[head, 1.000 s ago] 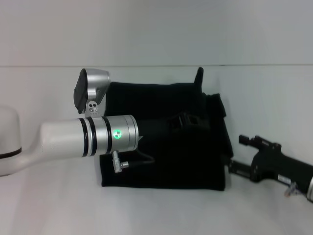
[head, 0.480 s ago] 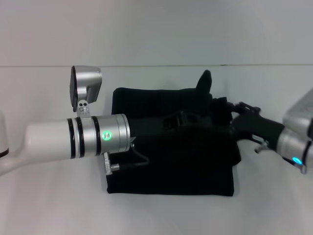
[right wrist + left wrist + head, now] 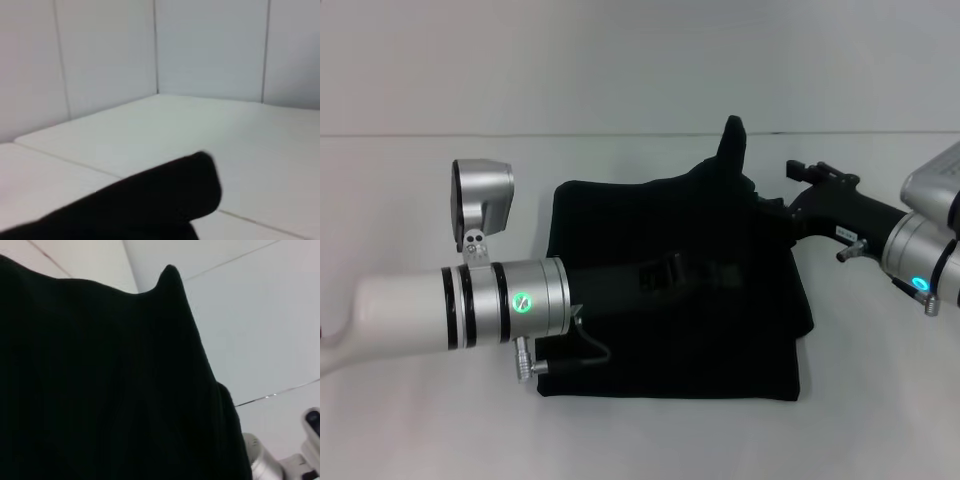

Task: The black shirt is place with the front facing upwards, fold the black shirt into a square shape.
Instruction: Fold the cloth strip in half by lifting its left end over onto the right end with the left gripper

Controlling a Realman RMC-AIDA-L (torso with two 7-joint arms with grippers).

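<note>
Lying folded: black shirt (image 3: 670,290), white table (image 3: 410,180).

The white table (image 3: 410,420) carries the folded black shirt (image 3: 720,340)

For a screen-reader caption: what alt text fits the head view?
A folded black shirt lies on a white table, one corner poking up at its far edge. The left claw reaches over its middle, and the right claw meets its far right edge.

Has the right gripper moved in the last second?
Yes. The right gripper went from the table's near right side to the black shirt's far right corner.
</note>
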